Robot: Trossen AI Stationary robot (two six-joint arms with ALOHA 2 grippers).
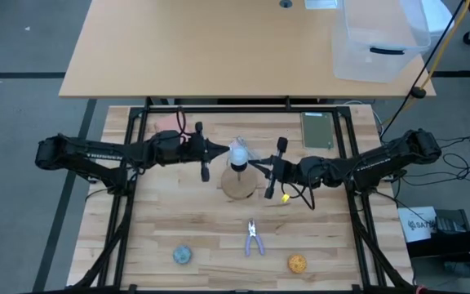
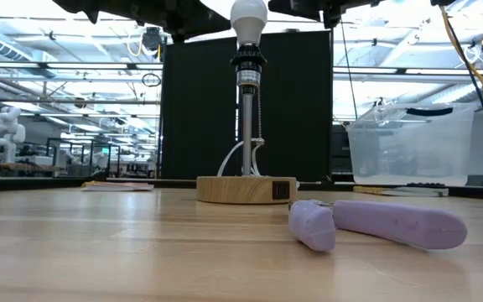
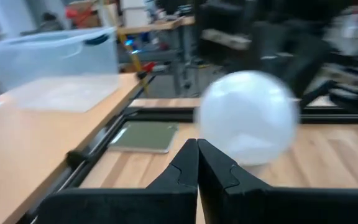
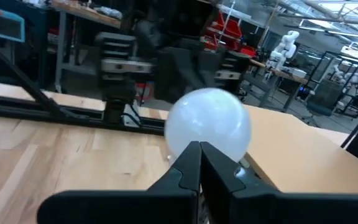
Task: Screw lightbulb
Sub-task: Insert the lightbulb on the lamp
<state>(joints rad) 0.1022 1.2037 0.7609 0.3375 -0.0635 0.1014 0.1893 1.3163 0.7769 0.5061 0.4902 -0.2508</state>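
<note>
You are seeing the lightbulb (image 1: 238, 153) sitting atop its stand (image 1: 238, 184). Your left tool (image 1: 223, 150) and right tool (image 1: 254, 164) are flanking it, both clenched, grasping nothing.

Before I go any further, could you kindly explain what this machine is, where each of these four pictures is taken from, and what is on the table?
This is a robot with two dark jointed arms at a pale wooden table. One picture looks straight down, one looks level across the tabletop, and two come from cameras on the wrists.

At the centre stands a lamp with a round wooden stand and a metal post, and the small white frosted lightbulb sits in the socket on top. The left gripper and the right gripper are both shut, one on each side of the bulb; neither holds anything.

Nearer the front edge lie lilac-handled pliers, a blue-grey ball and an orange ball. A dark green flat pad lies at the far right, and a clear plastic bin sits on the desk beyond.
</note>
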